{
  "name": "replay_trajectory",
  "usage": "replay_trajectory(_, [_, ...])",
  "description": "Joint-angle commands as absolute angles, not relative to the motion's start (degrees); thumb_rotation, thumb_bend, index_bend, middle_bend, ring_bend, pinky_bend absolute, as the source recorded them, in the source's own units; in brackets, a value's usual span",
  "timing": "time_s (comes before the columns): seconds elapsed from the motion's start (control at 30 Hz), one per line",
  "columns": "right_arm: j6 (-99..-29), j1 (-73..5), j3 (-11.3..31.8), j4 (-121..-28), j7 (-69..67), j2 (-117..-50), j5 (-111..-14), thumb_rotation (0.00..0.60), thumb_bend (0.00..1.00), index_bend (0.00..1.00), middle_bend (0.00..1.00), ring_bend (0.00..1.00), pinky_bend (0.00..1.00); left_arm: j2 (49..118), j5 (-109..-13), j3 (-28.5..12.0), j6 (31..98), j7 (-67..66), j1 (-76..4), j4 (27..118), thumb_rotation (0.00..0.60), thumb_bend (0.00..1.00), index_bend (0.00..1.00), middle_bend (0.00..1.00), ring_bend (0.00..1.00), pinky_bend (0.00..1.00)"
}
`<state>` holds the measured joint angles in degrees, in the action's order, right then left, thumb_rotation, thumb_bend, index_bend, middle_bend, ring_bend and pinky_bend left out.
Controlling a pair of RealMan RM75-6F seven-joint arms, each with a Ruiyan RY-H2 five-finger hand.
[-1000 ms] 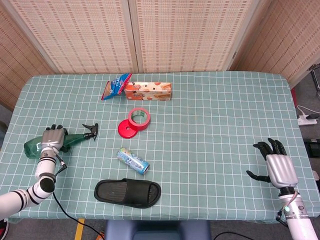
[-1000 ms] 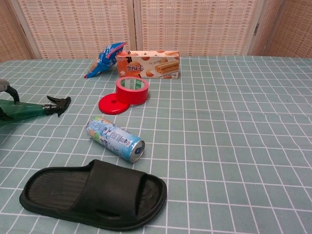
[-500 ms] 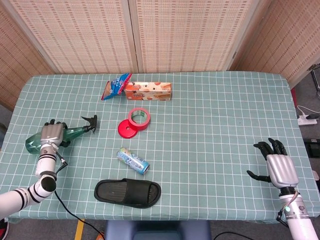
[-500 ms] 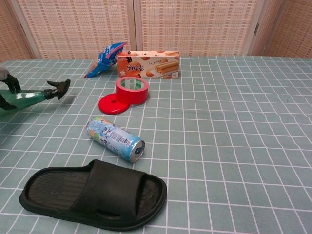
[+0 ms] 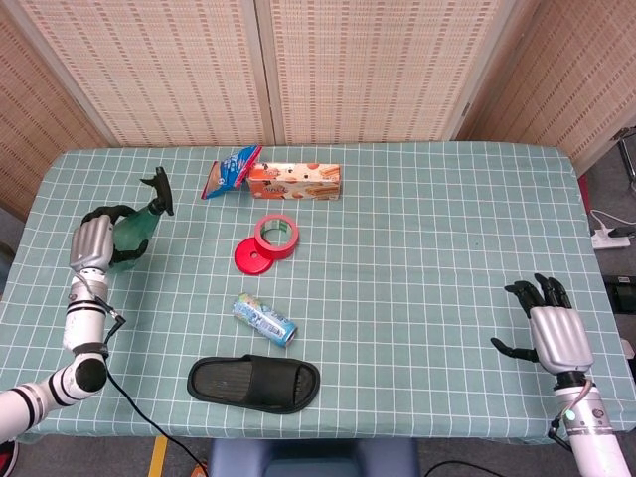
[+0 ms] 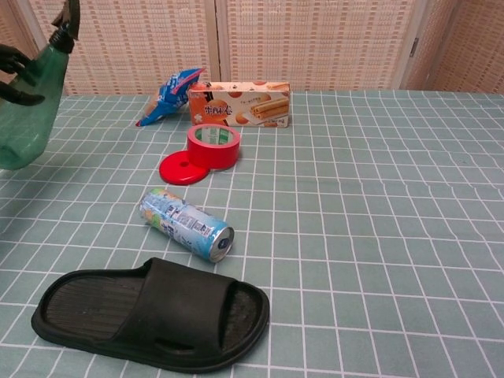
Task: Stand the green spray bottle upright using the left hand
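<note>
Over at the left edge of the surface (image 5: 417, 248), the left hand (image 5: 89, 243) is wrapped around the bottle (image 5: 131, 227), its dark fingers (image 6: 17, 75) curled over the green body. The bottle is tipped nearly upright, leaning a little, with its black sprayer (image 5: 159, 189) pointing up and toward the far side; I can't tell whether its base touches the checked cloth. The right hand (image 5: 550, 328) sits far off at the opposite edge, holding nothing, fingers spread apart above the cloth. Between the two, near the middle left, a red tape roll (image 5: 277, 236) rests on a flat red lid (image 5: 254, 255). Behind them, toward the far edge, lies a snack box (image 5: 294, 182) on its long side, with a blue packet (image 5: 231, 171) just beside its left end, the two seeming to touch. Nearer the front, a can (image 5: 264, 319) lies on its side, angled, its open rim turned toward the near edge. Just in front of that, apart from it, a black slipper (image 5: 254, 383) lies sole down, close to the front edge, well apart from the bottle.
</note>
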<state>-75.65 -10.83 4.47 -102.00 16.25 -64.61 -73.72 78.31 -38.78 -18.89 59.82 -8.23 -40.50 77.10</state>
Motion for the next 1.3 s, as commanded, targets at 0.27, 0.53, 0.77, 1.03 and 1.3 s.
replay_trajectory(0.27, [-76.09, -10.75, 4.63, -101.93, 16.93, -65.02, -73.42, 0.6, 0.09, 0.23, 0.16, 0.0, 0.0, 80.56, -38.33, -26.22, 57.69, 3.74, -39.24, 77.91, 0.6, 0.35, 0.58, 0.26, 0.12, 0.11])
replay_trajectory(0.53, [-76.72, -10.59, 4.79, -101.71, 17.64, -65.43, -73.21, 0.6, 0.09, 0.23, 0.16, 0.0, 0.0, 88.1, -35.65, -30.42, 55.36, 11.01, -41.3, 67.99, 0.6, 0.35, 0.58, 0.24, 0.11, 0.09])
replay_trajectory(0.77, [-77.64, -10.31, 4.9, -101.38, 19.01, -66.02, -72.89, 0.6, 0.09, 0.23, 0.16, 0.0, 0.0, 91.51, -39.0, -33.21, 56.32, 16.51, -42.62, 63.85, 0.6, 0.35, 0.57, 0.23, 0.1, 0.08])
replay_trajectory(1.03, [-78.54, -10.17, 5.07, -101.18, 20.91, -66.75, -72.6, 0.6, 0.09, 0.23, 0.16, 0.0, 0.0, 94.88, -41.86, -35.63, 55.97, 22.19, -44.42, 60.42, 0.6, 0.35, 0.56, 0.21, 0.09, 0.07])
replay_trajectory(1.3, [-78.79, -10.15, 5.13, -101.31, 22.34, -67.06, -72.22, 0.6, 0.09, 0.25, 0.16, 0.0, 0.0, 101.1, -45.97, -36.9, 55.62, 30.64, -47.33, 49.27, 0.6, 0.35, 0.54, 0.19, 0.06, 0.07])
